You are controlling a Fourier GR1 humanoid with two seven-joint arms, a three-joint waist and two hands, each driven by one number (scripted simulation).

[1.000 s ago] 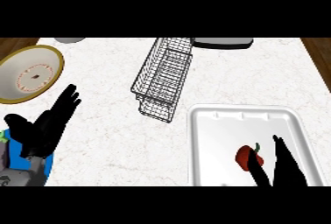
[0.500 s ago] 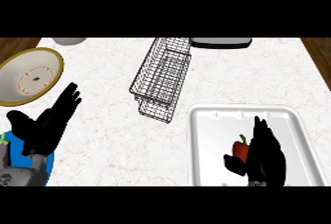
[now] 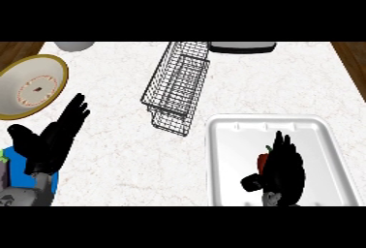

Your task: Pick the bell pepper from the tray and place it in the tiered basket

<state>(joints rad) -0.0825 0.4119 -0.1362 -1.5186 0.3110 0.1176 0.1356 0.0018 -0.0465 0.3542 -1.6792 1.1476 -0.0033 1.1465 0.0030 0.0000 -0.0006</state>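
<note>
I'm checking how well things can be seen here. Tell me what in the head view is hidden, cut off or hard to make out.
Head view: the right hand lies over the bell pepper, so only a red sliver shows on the white tray; both black hands, the left hand included, read as dark shapes with little surface detail; the wire tiered basket is see-through against the pale counter; the plate is cut by the left edge.

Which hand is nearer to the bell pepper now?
Right. The right hand lies over the bell pepper in the tray; the left hand rests open far away.
</note>
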